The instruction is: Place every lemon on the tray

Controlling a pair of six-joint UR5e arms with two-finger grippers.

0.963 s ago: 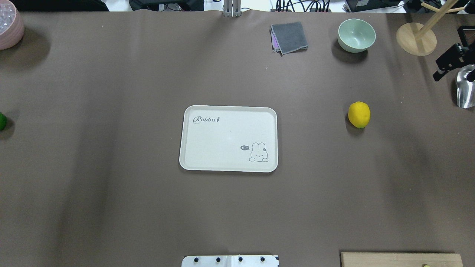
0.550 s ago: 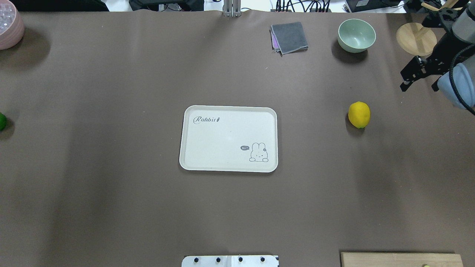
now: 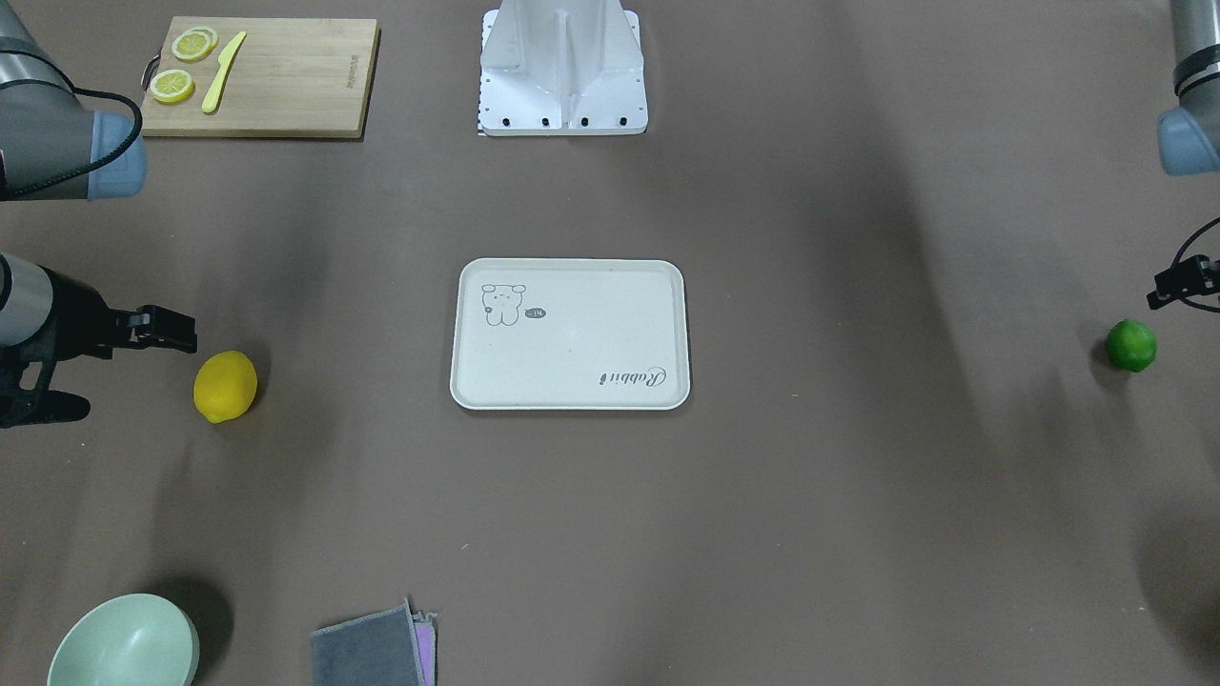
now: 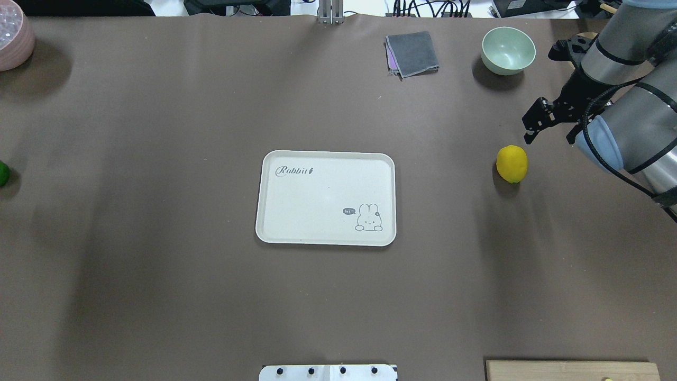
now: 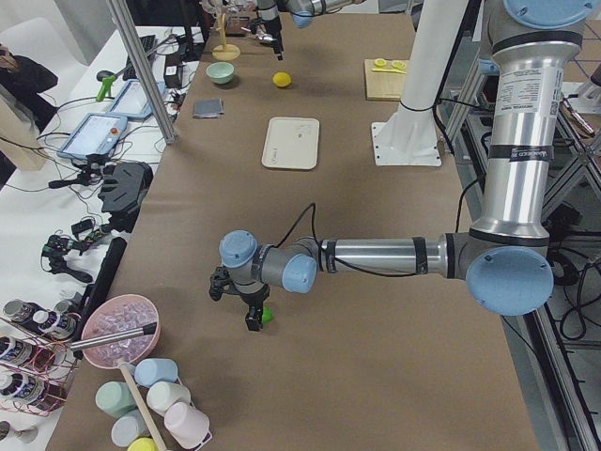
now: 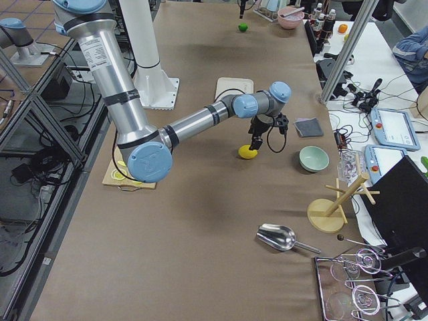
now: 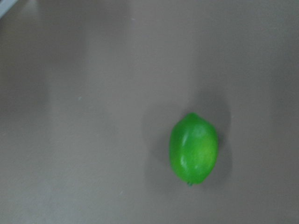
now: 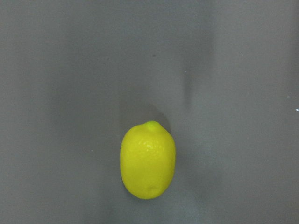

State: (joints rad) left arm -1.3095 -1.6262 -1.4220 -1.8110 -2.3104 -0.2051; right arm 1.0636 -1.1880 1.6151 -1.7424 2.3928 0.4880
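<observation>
The yellow lemon (image 4: 512,163) lies on the brown table right of the tray (image 4: 317,201); it also shows in the front view (image 3: 225,386) and in the right wrist view (image 8: 148,160). My right gripper (image 4: 550,133) is open and empty, hovering just beyond and right of it, not touching. The green lemon (image 3: 1131,345) lies far left, at the overhead view's edge (image 4: 2,173), and shows in the left wrist view (image 7: 193,148). My left gripper (image 5: 237,305) hangs over it with fingers spread and empty; only one finger (image 3: 1180,282) shows in the front view. The tray holds nothing.
A pale green bowl (image 4: 508,50) and a folded grey cloth (image 4: 412,53) sit at the far side. A wooden cutting board (image 3: 286,76) with lemon slices (image 3: 173,86) and a yellow knife (image 3: 224,71) is near the robot base (image 3: 562,67). A pink bowl (image 4: 13,39) is far left.
My right arm has swung in from the right edge toward the yellow lemon, its open gripper now close beside it. Lemons and tray have not moved.
</observation>
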